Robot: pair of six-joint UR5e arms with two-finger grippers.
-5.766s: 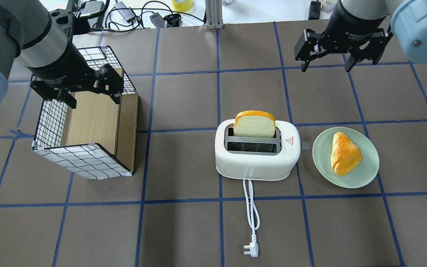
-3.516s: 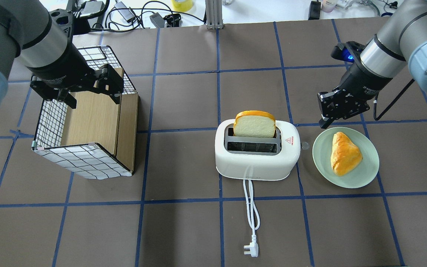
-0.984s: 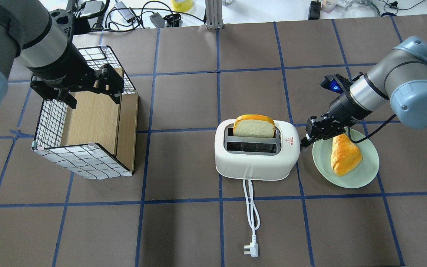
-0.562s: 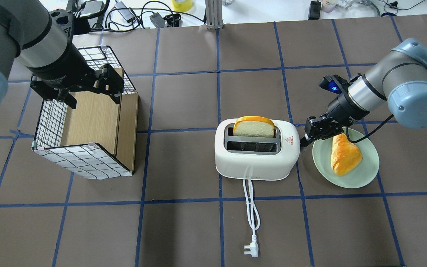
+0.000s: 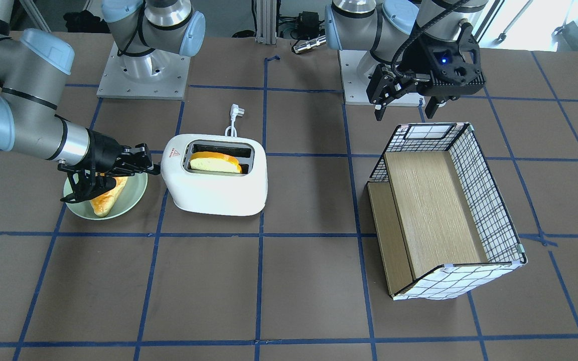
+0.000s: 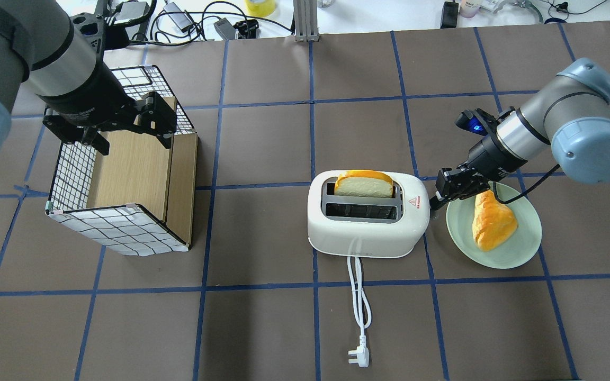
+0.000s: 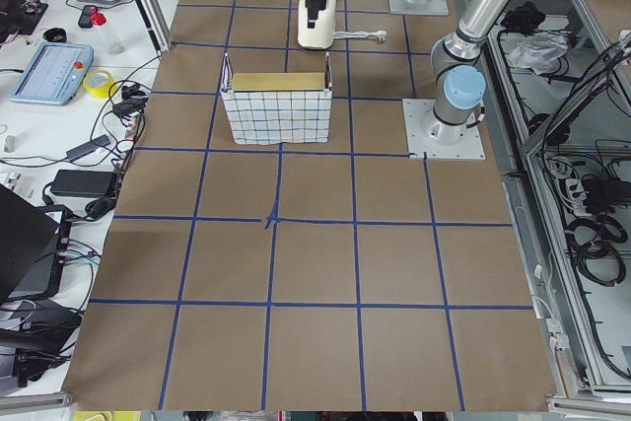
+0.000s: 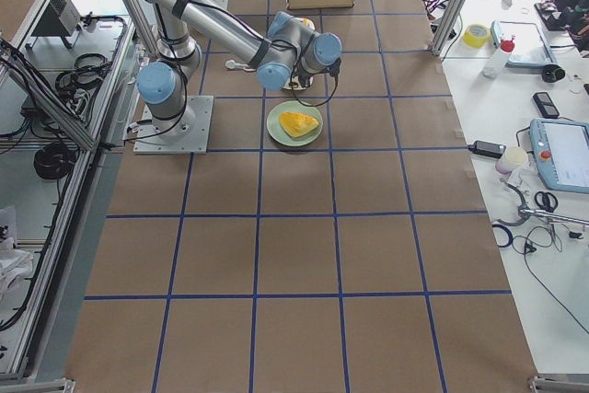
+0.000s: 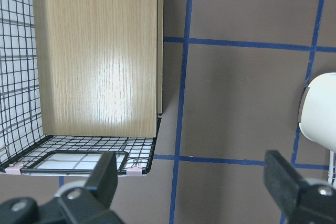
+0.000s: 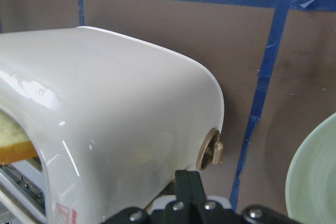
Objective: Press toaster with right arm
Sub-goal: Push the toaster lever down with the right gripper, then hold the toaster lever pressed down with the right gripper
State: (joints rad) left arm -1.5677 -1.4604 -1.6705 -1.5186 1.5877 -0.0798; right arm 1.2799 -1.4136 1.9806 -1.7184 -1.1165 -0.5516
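The white toaster (image 6: 366, 225) stands mid-table, its cord and plug (image 6: 359, 357) trailing toward the near edge. A bread slice (image 6: 364, 183) sits low in its far slot. My right gripper (image 6: 434, 200) is shut, its tips pressed against the toaster's right end. In the right wrist view the shut fingers (image 10: 191, 184) sit just below a tan knob (image 10: 210, 150) on the toaster (image 10: 115, 108). In the front-facing view the right gripper (image 5: 148, 168) touches the toaster (image 5: 213, 190). My left gripper (image 6: 133, 138) is open and empty above the wire-and-wood box (image 6: 130, 180).
A pale green plate (image 6: 517, 254) with a golden pastry (image 6: 490, 219) lies right of the toaster, partly under my right wrist. The wire-and-wood box (image 5: 439, 210) stands at the left. Cables and tools lie beyond the table's far edge.
My right arm came down from the far right, shut its gripper and reached the toaster's right end. In the last second the bread sank lower in the slot. The left arm stayed still.
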